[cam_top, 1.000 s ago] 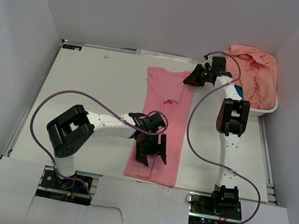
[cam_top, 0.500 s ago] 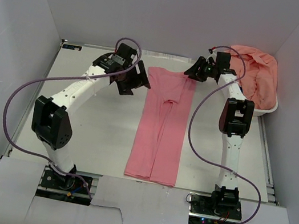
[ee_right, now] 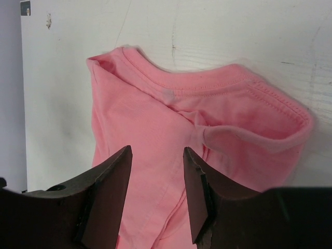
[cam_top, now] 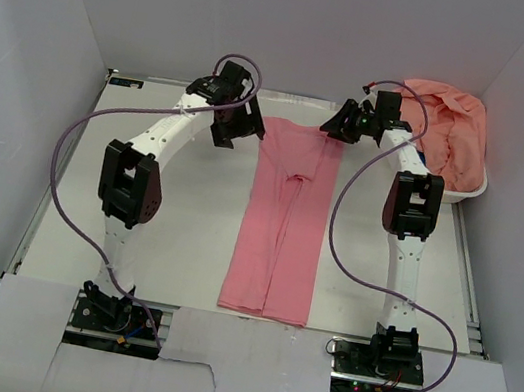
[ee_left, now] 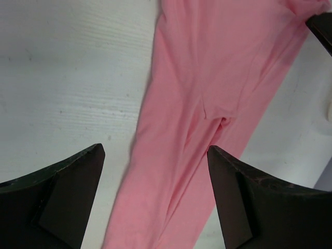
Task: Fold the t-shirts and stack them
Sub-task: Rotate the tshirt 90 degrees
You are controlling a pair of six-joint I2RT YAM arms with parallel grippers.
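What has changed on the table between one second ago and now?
The left tool swung away from the near half of the pink t-shirt to the far end, beside the shirt's far left corner; it is open. The right tool barely shifted at the far right corner and stands open. The shirt lies flat as before; the salmon pile stays in the basket.

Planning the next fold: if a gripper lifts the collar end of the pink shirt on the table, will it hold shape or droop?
Likely droops: the pink shirt lies flat, thin and creased. Its folded layers may slip apart; the collar edge curls loosely.
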